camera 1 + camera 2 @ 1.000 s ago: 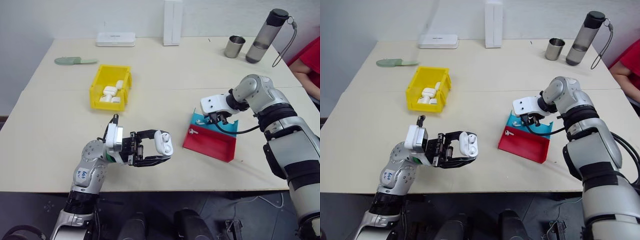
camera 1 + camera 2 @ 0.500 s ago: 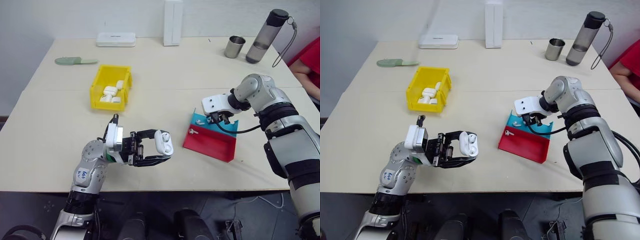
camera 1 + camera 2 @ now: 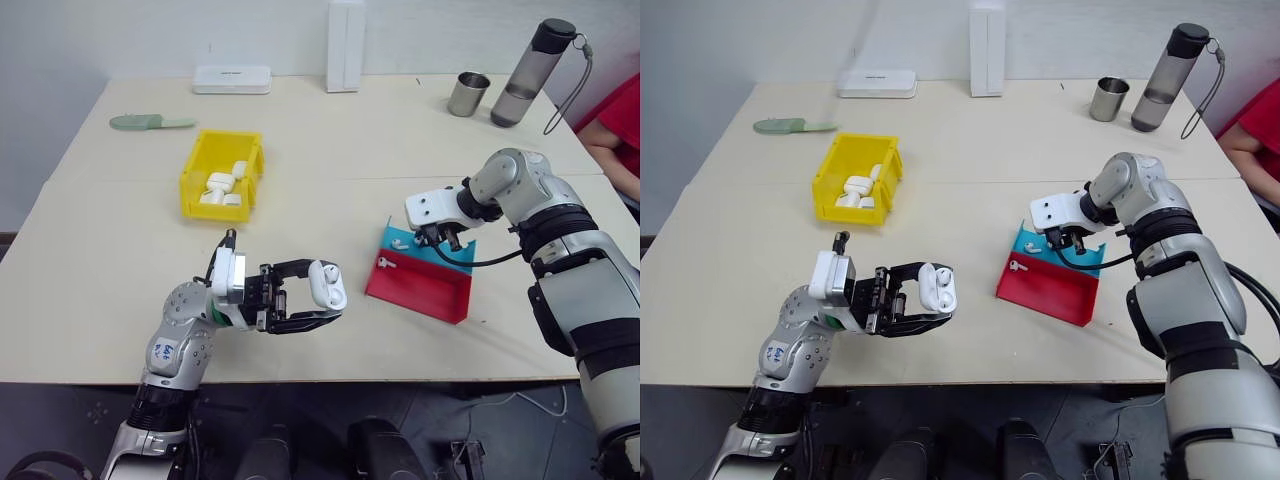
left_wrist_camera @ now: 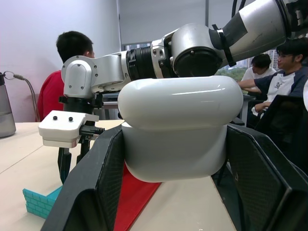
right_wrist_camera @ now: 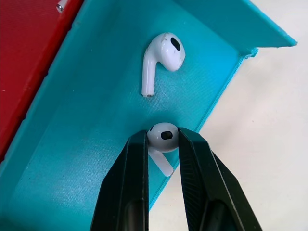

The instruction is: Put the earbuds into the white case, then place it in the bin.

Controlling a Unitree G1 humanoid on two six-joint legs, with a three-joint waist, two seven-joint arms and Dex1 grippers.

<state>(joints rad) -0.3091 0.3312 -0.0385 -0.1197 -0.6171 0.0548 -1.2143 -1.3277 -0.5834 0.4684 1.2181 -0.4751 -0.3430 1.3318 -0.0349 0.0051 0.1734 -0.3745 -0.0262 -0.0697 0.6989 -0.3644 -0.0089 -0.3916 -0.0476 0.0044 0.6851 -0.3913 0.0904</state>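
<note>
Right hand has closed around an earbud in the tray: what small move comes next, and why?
Probably lift straight up. The right hand pinches one earbud in the tray's blue half, while the left hand holds the white case open.

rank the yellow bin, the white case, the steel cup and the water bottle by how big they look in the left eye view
1. the bin
2. water bottle, tall but slimmer
3. steel cup and the white case: about alike; the case, held in the left gripper, is nearer the camera, so no firm order.
</note>
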